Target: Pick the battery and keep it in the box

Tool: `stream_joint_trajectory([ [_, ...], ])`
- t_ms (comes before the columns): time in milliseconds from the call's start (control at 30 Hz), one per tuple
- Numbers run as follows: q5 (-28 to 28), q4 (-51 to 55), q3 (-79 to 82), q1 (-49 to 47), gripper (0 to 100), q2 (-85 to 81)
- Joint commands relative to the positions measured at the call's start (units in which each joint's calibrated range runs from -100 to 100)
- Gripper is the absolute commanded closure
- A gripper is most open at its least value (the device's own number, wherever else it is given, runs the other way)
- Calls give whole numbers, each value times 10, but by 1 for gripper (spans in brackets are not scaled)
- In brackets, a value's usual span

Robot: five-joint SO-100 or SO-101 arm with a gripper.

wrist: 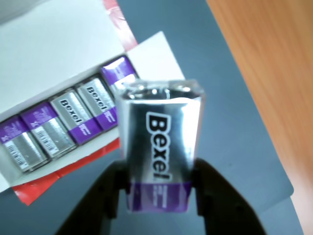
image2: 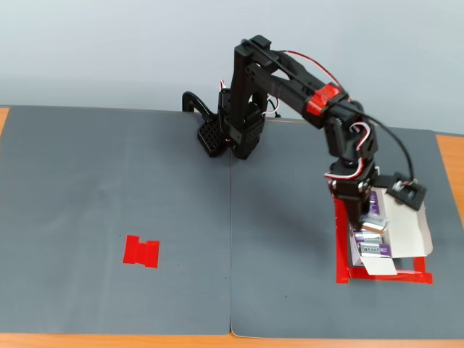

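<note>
In the wrist view a silver battery (wrist: pixel 161 147) with a purple end and black "Bexel" lettering stands upright between my black fingers (wrist: pixel 110 188). My gripper (wrist: pixel 159 196) is shut on it, hanging just off the right end of the row. The white box (wrist: pixel 49 54) lies open at the upper left, flap folded back, with several like batteries (wrist: pixel 78 117) side by side inside. In the fixed view my gripper (image2: pixel 360 217) hangs over the box (image2: pixel 406 225) at the right of the mat; the held battery is hard to make out there.
A red tape outline (image2: pixel 384 277) frames the box. A flat red tape patch (image2: pixel 141 251) lies at the mat's left. The arm's base (image2: pixel 232 130) stands at the back centre. Bare wood (wrist: pixel 274 73) borders the grey mat (image2: pixel 181 217).
</note>
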Motion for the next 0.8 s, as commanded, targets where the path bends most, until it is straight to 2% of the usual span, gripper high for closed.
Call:
stream_joint_trajectory([
  [0, -2, -7, -38, -29, 97, 1],
  [367, -2, -8, -38, -97, 97, 57],
  [767, -2, -8, -38, -113, 97, 117],
])
